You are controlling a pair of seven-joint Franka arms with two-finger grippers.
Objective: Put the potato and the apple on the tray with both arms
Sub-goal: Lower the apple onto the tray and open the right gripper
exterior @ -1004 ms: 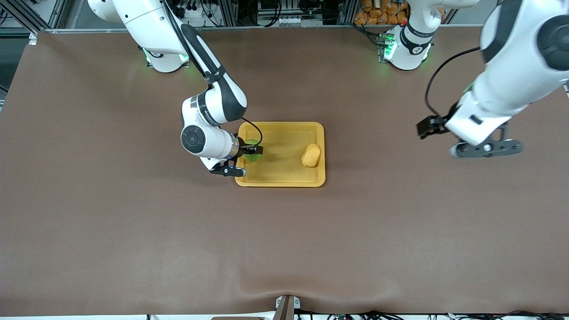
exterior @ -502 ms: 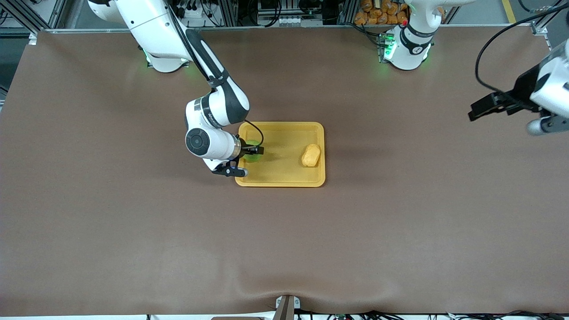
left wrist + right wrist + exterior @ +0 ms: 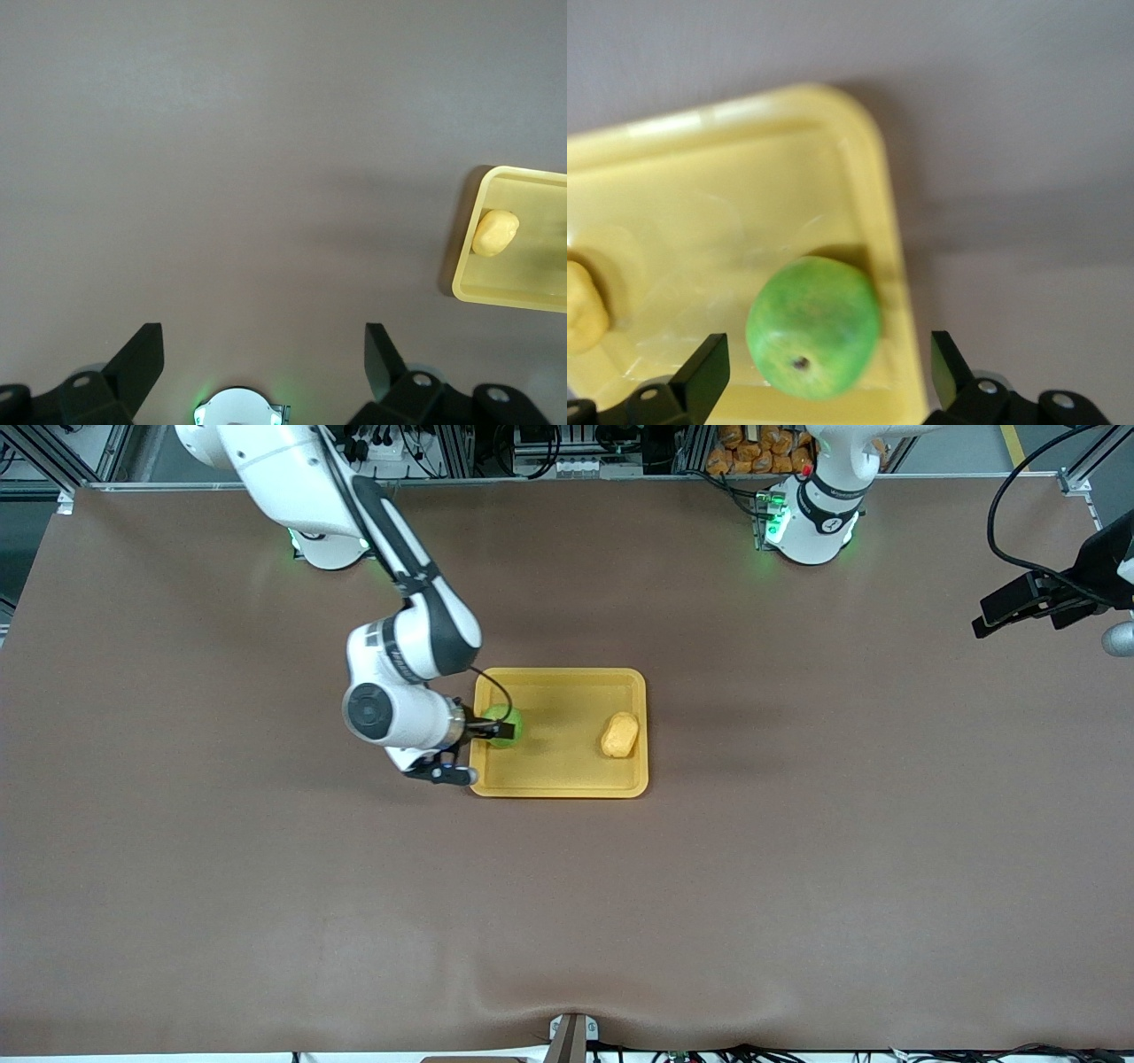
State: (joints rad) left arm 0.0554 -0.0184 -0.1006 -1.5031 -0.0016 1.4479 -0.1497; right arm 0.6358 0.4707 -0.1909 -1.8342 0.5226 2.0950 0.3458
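Observation:
The yellow tray [image 3: 567, 691] lies mid-table. The green apple [image 3: 506, 726] rests on it at the end toward the right arm. The yellow-tan potato [image 3: 620, 735] rests on it at the end toward the left arm. My right gripper [image 3: 494, 730] is open, low at the tray's rim, with the apple [image 3: 813, 328] lying between and just ahead of its jaws [image 3: 830, 359], not gripped. The tray [image 3: 700, 204] and potato [image 3: 583, 310] also show there. My left gripper [image 3: 1001, 613] is open and empty, high over the bare table at the left arm's end; its view [image 3: 263, 354] shows the tray [image 3: 523, 288] and potato [image 3: 494, 232] from a distance.
Brown table mat [image 3: 567, 912] all around the tray. The arm bases [image 3: 811, 522] [image 3: 328, 545] stand along the table edge farthest from the front camera; the left one glows green in the left wrist view [image 3: 237, 409]. Orange packets [image 3: 753, 447] lie off the table.
My left arm has swung away from the tray toward its end of the table. My right gripper has drawn back a little from over the apple, which stays on the tray.

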